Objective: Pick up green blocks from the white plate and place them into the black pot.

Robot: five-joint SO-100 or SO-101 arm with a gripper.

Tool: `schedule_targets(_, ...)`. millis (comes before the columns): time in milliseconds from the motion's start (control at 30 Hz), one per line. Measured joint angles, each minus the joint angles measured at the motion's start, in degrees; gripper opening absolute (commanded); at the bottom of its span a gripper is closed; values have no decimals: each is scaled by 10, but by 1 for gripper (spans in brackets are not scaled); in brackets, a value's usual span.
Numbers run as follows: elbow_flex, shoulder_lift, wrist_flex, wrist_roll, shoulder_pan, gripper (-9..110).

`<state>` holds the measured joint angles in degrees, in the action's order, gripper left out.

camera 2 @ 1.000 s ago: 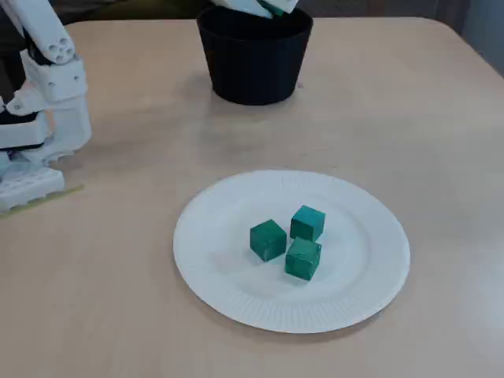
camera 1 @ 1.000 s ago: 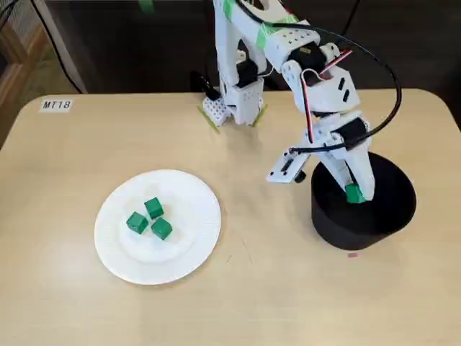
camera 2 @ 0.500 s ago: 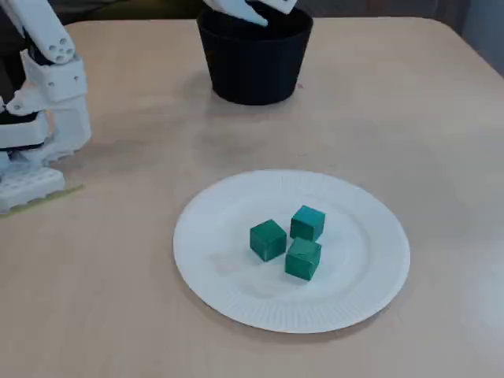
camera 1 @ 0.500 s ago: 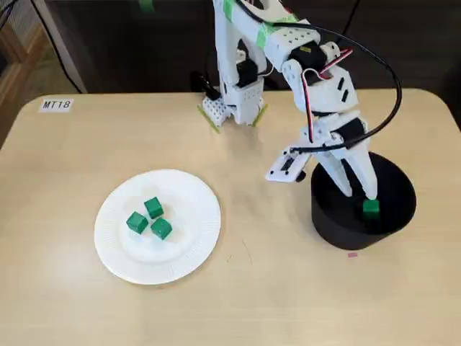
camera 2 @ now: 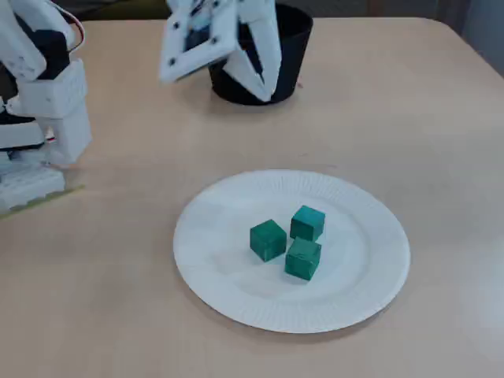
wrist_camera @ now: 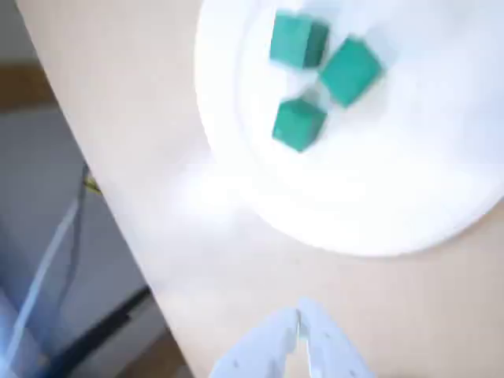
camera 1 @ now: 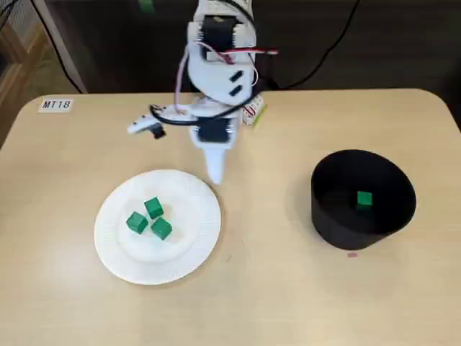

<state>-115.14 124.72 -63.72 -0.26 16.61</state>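
Fingers [camera 1: 215, 167] are hovering closed, empty, beside the lower-left white plate [camera 1: 189, 246].
Green blocks [camera 1: 153, 208] are looking light, rigid, best pinched across flat sides.

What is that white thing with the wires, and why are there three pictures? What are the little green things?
It is a small white robot arm standing on a table. Its two-fingered hand is shut and holds nothing. Two pictures come from cameras that stand still, one high up, one low beside the table. The blurry picture comes from a camera riding on the arm, looking down past the hand. The green things are blocks: three green blocks lie close together on a white plate, and one more green block lies inside the black pot.
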Motion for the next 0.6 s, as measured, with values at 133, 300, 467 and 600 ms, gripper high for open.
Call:
schedule_targets(133, -78, 30, 46, -14, 69, -3)
schedule_targets(300, -73, -31, 46, -25, 83, -3)
schedule_targets(467, -5, -134, 34, -43, 94, 17)
schedule_targets(600, 27, -200, 34, -43, 98, 23)
